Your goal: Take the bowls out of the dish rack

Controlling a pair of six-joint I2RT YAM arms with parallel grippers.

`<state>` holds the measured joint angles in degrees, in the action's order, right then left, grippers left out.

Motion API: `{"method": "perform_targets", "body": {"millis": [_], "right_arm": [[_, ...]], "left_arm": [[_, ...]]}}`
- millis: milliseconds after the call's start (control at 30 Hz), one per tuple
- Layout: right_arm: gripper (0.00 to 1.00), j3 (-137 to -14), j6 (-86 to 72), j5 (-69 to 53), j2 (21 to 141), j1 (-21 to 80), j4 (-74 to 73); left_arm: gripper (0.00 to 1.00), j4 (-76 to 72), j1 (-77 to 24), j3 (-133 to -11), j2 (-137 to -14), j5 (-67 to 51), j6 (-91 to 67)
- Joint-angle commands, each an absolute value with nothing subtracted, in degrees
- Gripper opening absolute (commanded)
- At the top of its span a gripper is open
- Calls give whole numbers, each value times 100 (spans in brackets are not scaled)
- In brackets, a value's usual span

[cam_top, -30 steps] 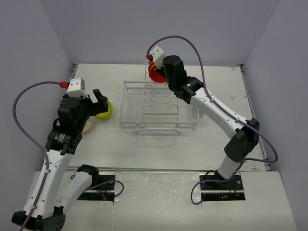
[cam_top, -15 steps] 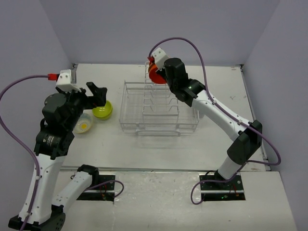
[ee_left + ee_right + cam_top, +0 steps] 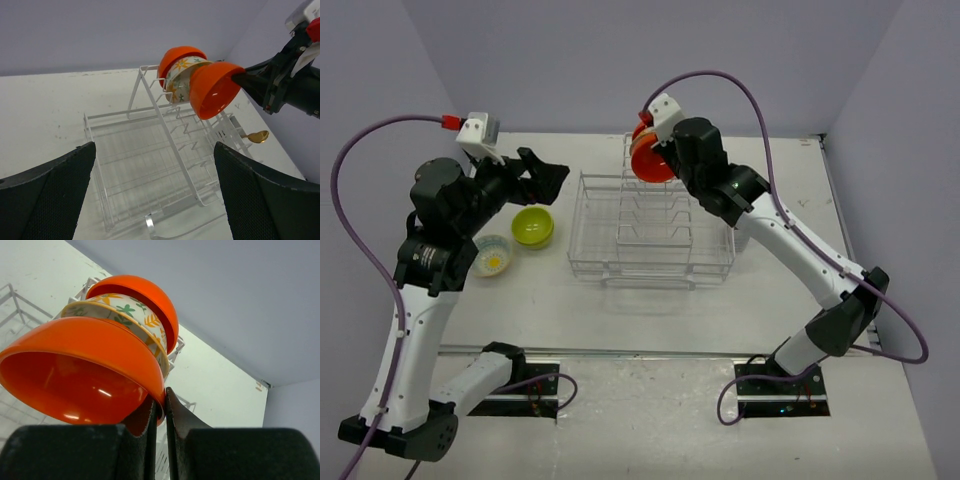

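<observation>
Your right end effector (image 3: 161,402) is closed on the rim of an orange-red bowl (image 3: 80,375), pinching the lip between its two fingers. The bowl is tipped on edge, up at the top of the dish rack's (image 3: 650,240) taller slotted section. You cannot tell from these views whether it touches the wires. Close behind it, a cream patterned bowl (image 3: 125,310) stands on edge in the slots. Behind that is a second orange-red bowl (image 3: 150,295), so the three sit packed in a row, rims nearly together. From the left wrist you see the same row at the far end of the white wire basket. On the rack's side by the right arm is the cutlery cup (image 3: 222,131), with a gold spoon (image 3: 256,136) sticking out of it.

Your left end effector (image 3: 548,172) hangs with its fingers spread wide and grips nothing. It is raised above the desk (image 3: 620,300), left of the rack and pointing toward it. Below it a lime-green bowl (image 3: 532,226) sits upright on the desk, near the rack's left end. Just beside that bowl, nearer the left arm, a small cream bowl (image 3: 492,256) sits upright with an orange flower showing inside.
</observation>
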<state>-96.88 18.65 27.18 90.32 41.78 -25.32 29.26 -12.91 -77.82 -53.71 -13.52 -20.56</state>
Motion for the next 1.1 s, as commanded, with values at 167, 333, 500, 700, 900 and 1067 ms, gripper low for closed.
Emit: {"method": "perform_targets", "body": {"millis": [167,333,500,700,900,1067], "right_arm": [[0,-11213,258,2049,9034,4192,-4426],[0,-11971,-526,1478,9422,4184,-5765],[0,-11576,-967,1134,9150,4184,-5801],[0,-11321,-1081,958,8807,4201,-5696],[0,-11381,-1072,765,8745,4245,-5686],[0,-11382,-1090,800,8693,4245,-5626]], "left_arm": [[100,2907,-3087,-8777,-6327,-498,-1698],[100,3681,-4718,-9632,-7434,2080,-1345],[71,3893,-4869,-9957,-7935,3137,-1450],[54,4245,-4922,-10318,-8384,3481,-1512],[41,4157,-4922,-10353,-8613,2708,-1468],[15,4263,-4931,-10441,-8762,2742,-1459]]}}
